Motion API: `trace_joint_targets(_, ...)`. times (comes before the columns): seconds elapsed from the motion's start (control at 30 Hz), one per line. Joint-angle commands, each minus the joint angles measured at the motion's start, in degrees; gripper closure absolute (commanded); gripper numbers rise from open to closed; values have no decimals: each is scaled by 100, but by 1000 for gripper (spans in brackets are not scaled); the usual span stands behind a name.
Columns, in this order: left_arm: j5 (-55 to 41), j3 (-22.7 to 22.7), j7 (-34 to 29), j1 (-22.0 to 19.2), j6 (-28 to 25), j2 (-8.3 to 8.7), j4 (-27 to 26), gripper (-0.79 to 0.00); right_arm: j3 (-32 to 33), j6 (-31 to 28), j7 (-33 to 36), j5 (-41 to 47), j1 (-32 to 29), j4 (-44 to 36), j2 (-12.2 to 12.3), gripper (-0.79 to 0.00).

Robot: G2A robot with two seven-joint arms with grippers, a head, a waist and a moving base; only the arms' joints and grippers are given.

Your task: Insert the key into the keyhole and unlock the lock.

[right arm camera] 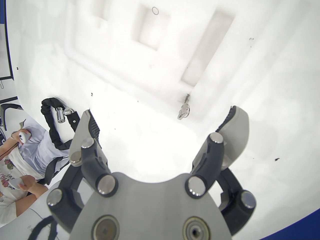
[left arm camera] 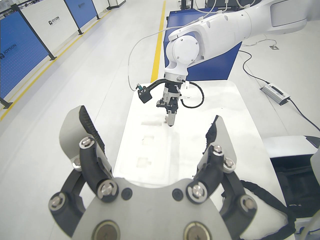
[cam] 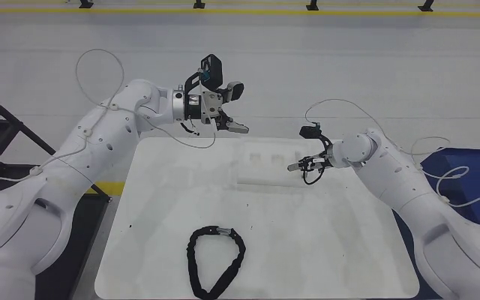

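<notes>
A small silver key (right arm camera: 184,111) lies flat on a white foam tray (right arm camera: 75,51), at its near corner. My right gripper (right arm camera: 160,111) hovers open just above it, the key sitting between the fingers' line and the tray's recesses; the same gripper (cam: 300,169) hangs over the table's far right part. The black chain lock (cam: 216,259) forms a loop near the front edge, its silver lock cylinder (right arm camera: 60,116) at the loop's top. My left gripper (cam: 238,109) is open and empty, held high beyond the table's far edge, near its middle.
The foam tray (cam: 262,176) has several shallow rectangular recesses, all bare. A blue cabinet (left arm camera: 212,68) stands off the table's right side. Bare table surface lies between the tray and the chain lock (left arm camera: 270,196).
</notes>
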Motion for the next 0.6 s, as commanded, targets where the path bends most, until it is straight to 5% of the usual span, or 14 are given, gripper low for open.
trace_joint_targets(0.0,0,0,0,0,0,0,0,-785,0,1,0,0,0,0,0,-785)
trace_joint_targets(0.17,0,0,0,0,0,0,0,-785,-16,147,-56,-87,-41,-31,-1,-785)
trace_joint_targets(0.57,0,0,0,0,0,0,0,-785,139,1867,24,-841,-388,-1255,157,-785)
